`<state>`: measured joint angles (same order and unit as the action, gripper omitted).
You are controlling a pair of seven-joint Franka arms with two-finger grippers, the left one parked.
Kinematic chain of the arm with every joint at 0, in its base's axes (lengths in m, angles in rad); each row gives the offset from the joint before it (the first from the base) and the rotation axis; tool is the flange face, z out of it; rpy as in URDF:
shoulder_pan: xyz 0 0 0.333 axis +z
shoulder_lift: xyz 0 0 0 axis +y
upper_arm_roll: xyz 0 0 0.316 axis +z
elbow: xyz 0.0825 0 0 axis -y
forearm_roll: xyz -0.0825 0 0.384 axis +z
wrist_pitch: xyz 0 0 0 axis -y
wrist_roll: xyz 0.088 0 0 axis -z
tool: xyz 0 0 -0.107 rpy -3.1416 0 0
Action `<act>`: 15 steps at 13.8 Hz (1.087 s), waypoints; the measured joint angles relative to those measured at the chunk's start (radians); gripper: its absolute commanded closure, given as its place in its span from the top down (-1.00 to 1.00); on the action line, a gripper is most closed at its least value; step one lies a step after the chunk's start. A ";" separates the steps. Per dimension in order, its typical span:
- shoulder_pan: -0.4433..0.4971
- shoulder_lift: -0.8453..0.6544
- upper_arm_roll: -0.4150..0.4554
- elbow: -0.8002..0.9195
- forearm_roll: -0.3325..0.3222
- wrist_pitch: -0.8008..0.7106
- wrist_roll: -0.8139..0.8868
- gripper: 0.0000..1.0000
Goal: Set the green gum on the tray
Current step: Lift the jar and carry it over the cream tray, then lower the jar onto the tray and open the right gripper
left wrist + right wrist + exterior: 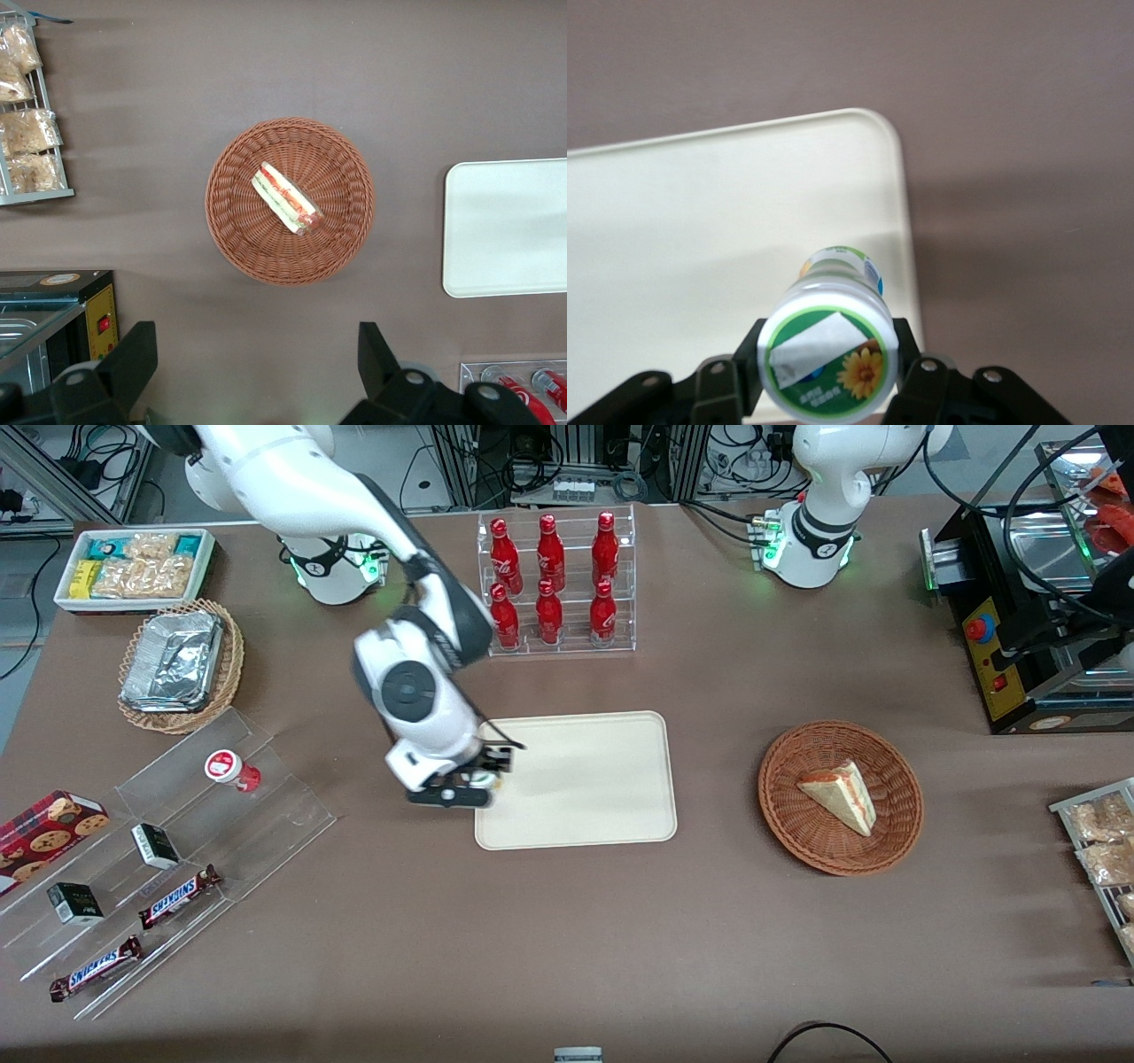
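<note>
Green gum [828, 354] sits clamped between the fingers of the tool [469, 779], held above the tray [602, 779] at its nine o'clock edge in the front view. Pickup and carry look done; what remains, I judge, is lowering it onto the tray and letting go

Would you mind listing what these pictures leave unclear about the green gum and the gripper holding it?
- Green gum: front view shows only a sliver; the gripper covers it.
- Its base: hidden by its lid in the right wrist view, so contact with the tray cannot be told.
- Rear of the fingers: cut off by the right wrist view's edge.
</note>
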<state>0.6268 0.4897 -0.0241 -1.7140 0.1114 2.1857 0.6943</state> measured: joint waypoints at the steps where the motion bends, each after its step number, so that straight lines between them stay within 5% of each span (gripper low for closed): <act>1: 0.021 0.032 0.000 0.037 0.000 0.002 0.046 -1.00; 10: 0.145 0.181 -0.003 0.105 0.000 0.150 0.212 -1.00; 11: 0.146 0.189 -0.004 0.107 0.000 0.160 0.212 -0.86; 12: 0.146 0.194 -0.005 0.109 0.000 0.165 0.212 -0.52; 13: 0.146 0.198 -0.007 0.112 0.000 0.169 0.212 0.05; 14: 0.146 0.201 -0.009 0.114 -0.002 0.174 0.212 0.98; 15: 0.146 0.205 -0.009 0.115 -0.003 0.178 0.212 1.00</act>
<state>0.7731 0.6952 -0.0333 -1.5992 0.1080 2.3638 0.9060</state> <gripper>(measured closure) 0.410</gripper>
